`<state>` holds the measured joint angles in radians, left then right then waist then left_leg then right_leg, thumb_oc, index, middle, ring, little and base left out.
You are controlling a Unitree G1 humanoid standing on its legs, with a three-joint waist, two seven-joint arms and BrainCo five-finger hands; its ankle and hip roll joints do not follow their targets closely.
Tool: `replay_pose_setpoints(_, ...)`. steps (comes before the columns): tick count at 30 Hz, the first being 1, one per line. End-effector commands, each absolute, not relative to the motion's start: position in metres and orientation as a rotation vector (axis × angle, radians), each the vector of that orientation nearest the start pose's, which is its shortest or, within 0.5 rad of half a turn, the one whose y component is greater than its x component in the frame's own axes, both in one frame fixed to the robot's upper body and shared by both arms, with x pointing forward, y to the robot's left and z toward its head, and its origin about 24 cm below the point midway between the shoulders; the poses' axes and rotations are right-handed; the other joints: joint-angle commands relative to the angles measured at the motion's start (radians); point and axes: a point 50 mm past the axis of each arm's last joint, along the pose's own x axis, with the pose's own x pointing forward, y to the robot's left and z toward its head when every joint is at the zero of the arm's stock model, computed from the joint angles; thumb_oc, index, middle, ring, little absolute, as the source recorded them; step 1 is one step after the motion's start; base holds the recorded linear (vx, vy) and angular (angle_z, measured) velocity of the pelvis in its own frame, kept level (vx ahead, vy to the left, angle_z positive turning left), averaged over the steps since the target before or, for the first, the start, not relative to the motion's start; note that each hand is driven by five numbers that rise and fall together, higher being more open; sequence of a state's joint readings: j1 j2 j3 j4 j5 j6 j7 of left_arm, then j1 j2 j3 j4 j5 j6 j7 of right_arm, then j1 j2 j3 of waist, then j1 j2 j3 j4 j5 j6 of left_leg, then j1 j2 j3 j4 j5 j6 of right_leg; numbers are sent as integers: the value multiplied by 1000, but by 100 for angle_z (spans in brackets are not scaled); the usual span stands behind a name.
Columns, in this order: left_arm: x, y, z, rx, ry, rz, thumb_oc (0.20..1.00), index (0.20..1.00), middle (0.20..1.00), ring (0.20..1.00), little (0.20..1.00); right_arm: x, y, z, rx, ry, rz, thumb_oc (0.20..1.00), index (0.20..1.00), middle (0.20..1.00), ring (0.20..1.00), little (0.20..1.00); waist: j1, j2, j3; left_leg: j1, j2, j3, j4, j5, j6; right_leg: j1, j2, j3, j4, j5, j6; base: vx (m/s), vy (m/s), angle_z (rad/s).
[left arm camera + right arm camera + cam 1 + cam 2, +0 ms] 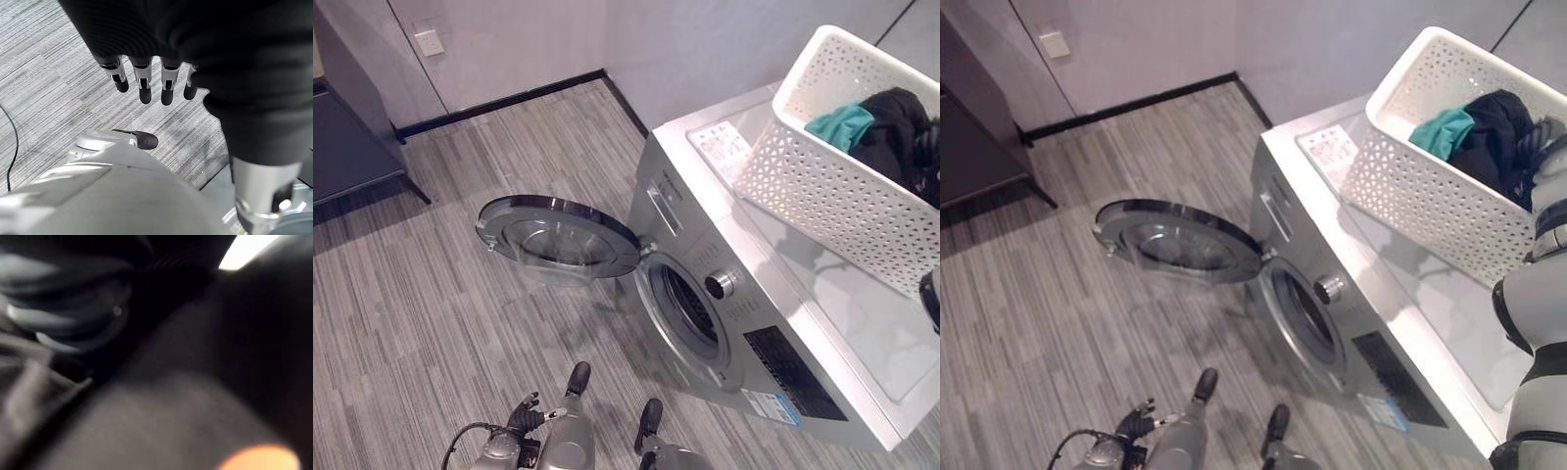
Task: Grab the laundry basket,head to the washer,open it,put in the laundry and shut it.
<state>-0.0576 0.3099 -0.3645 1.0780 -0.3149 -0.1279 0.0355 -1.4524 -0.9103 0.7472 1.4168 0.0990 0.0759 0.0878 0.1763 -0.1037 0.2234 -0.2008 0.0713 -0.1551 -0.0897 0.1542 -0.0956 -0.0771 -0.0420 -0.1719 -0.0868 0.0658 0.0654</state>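
The white perforated laundry basket (822, 186) stands on top of the silver washer (803, 313). A teal garment (840, 125) and black clothes (891, 122) lie inside it. The washer's round door (558, 238) hangs wide open to the left, and the dark drum opening (690, 308) is exposed. My right arm reaches up from the right into the basket, with my right hand (1542, 147) down among the black clothes; dark cloth shows very close in the right wrist view. My left hand (143, 83) hangs open over the floor beside my body, holding nothing.
A dark cabinet (347, 137) stands at the far left against the wall. A wall socket (429, 42) sits above the black skirting (509, 101). Striped grey floor (431, 294) spreads in front of the open door.
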Motion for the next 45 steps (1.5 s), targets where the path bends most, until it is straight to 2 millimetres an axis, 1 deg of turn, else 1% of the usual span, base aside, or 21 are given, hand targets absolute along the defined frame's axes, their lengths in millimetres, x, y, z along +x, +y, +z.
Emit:
replay_pose_setpoints(1,154,240,-132,226,898,82,1000,1000,1000,1000,1000,357,-350,367,-858,-78,-584,200,200,200,200,200,-24,-58,-18,38,45,27,8,-96,-8,68,-76,65,49,-121,57,18,35,-7)
replay_pose_setpoints(5,148,242,-135,215,912,110,1000,1000,1000,1000,1000,349,-338,403,-739,-264,-597,200,200,200,200,200,-47,-59,-49,58,49,41,4,-105,-10,80,-78,73,45,-121,58,22,19,-17)
replay_pose_setpoints(7,147,242,-135,211,914,114,1000,1000,1000,1000,1000,349,-335,408,-728,-295,-596,200,200,200,200,200,-50,-58,-54,62,49,44,4,-106,-11,83,-78,75,45,-121,59,22,10,-8)
replay_pose_setpoints(9,144,242,-136,210,923,127,1000,1000,1000,1000,1000,344,-328,425,-697,-380,-614,200,200,200,200,200,-61,-58,-70,73,52,51,4,-112,-11,89,-80,80,45,-121,60,27,12,-3)
replay_pose_setpoints(10,139,242,-139,214,946,141,1000,1000,1000,1000,1000,335,-326,441,-664,-458,-671,200,200,200,200,200,-71,-54,-93,90,53,56,3,-119,-11,101,-82,84,43,-121,61,42,20,-11)
replay_pose_setpoints(11,139,242,-139,214,945,141,1000,1000,1000,1000,1000,335,-326,441,-664,-458,-671,200,200,200,200,200,-71,-53,-93,91,53,56,3,-119,-11,102,-82,84,43,-121,61,43,23,-15)
replay_pose_setpoints(13,136,242,-141,214,958,151,1000,1000,1000,1000,1000,327,-330,451,-658,-496,-731,200,200,200,200,200,-78,-50,-105,99,52,57,2,-123,-10,108,-82,85,44,-123,62,27,18,-11)
replay_pose_setpoints(14,137,240,-141,219,959,151,1000,1000,1000,1000,1000,317,-336,459,-662,-523,-807,200,200,200,200,200,-83,-45,-119,106,51,57,2,-127,-10,117,-83,84,42,-124,63,30,18,-5)
replay_pose_setpoints(17,137,239,-141,221,961,151,1000,1000,1000,1000,1000,310,-341,465,-626,-552,-847,200,200,200,200,200,-87,-41,-128,114,50,57,2,-130,-9,124,-85,84,41,-125,64,12,5,0)
replay_pose_setpoints(21,137,237,-141,234,955,147,1000,1000,1000,1000,1000,277,-355,487,-758,-616,-1051,200,200,200,200,200,-95,-32,-151,129,47,59,2,-139,-8,138,-88,82,32,-122,69,0,0,0)
replay_pose_setpoints(22,137,237,-141,234,955,147,1000,1000,1000,1000,1000,277,-355,487,-758,-616,-1051,200,200,200,200,200,-94,-32,-151,129,47,59,2,-139,-8,138,-88,82,32,-122,69,0,0,0)
replay_pose_setpoints(24,138,237,-141,235,953,150,1000,1000,1000,1000,1000,268,-359,494,-775,-632,-1087,200,200,200,200,200,-97,-32,-157,134,48,64,2,-141,-9,141,-89,86,29,-121,71,0,0,0)
replay_pose_setpoints(25,140,237,-140,240,947,150,1000,1000,1000,1000,1000,258,-363,500,-786,-635,-1143,200,200,200,200,200,-99,-34,-162,138,47,65,2,-143,-9,142,-90,88,28,-119,72,23,5,-5)
replay_pose_setpoints(26,138,237,-141,248,952,150,1000,1000,1000,1000,1000,244,-370,506,-866,-637,-1239,200,200,200,200,200,-105,-33,-169,144,48,70,2,-145,-9,145,-91,89,25,-118,74,32,2,-5)
replay_pose_setpoints(27,137,237,-142,250,956,156,1000,1000,1000,1000,1000,237,-372,509,-874,-652,-1269,200,200,200,200,200,-108,-32,-172,148,48,71,2,-146,-9,148,-91,93,24,-117,75,34,-1,-2)
replay_pose_setpoints(33,134,239,-142,241,958,181,1000,1000,1000,1000,1000,219,-379,518,-839,-674,-1333,200,200,200,200,200,-121,-32,-193,168,54,94,2,-156,-9,150,-91,116,12,-106,82,16,2,-13)
replay_pose_setpoints(35,133,239,-142,237,960,184,1000,1000,1000,1000,1000,213,-381,521,-866,-665,-1365,200,200,200,200,200,-125,-32,-197,174,56,100,2,-157,-9,152,-92,120,11,-105,82,21,-2,-30)
replay_pose_setpoints(40,131,238,-144,230,968,200,1000,1000,1000,1000,1000,201,-380,526,-1054,-664,-1442,200,200,200,200,200,-146,-32,-203,187,61,112,3,-161,-11,156,-91,129,11,-104,81,5,-1,-3)
replay_pose_setpoints(43,129,233,-146,214,978,208,1000,1000,1000,1000,1000,204,-376,523,-1080,-719,-1412,200,200,200,200,200,-160,-19,-201,197,63,126,4,-167,-8,153,-91,145,16,-105,82,15,2,-5)
replay_pose_setpoints(44,128,232,-147,206,978,213,1000,1000,1000,1000,1000,207,-374,519,-1091,-739,-1395,200,200,200,200,200,-165,-12,-199,201,63,131,4,-170,-6,151,-91,153,17,-105,82,22,17,-36)
replay_pose_setpoints(45,127,227,-148,177,981,219,1000,1000,1000,1000,1000,213,-372,509,-1087,-780,-1353,200,200,200,200,200,-175,1,-195,209,64,146,4,-174,-3,145,-91,169,20,-104,82,15,14,-41)
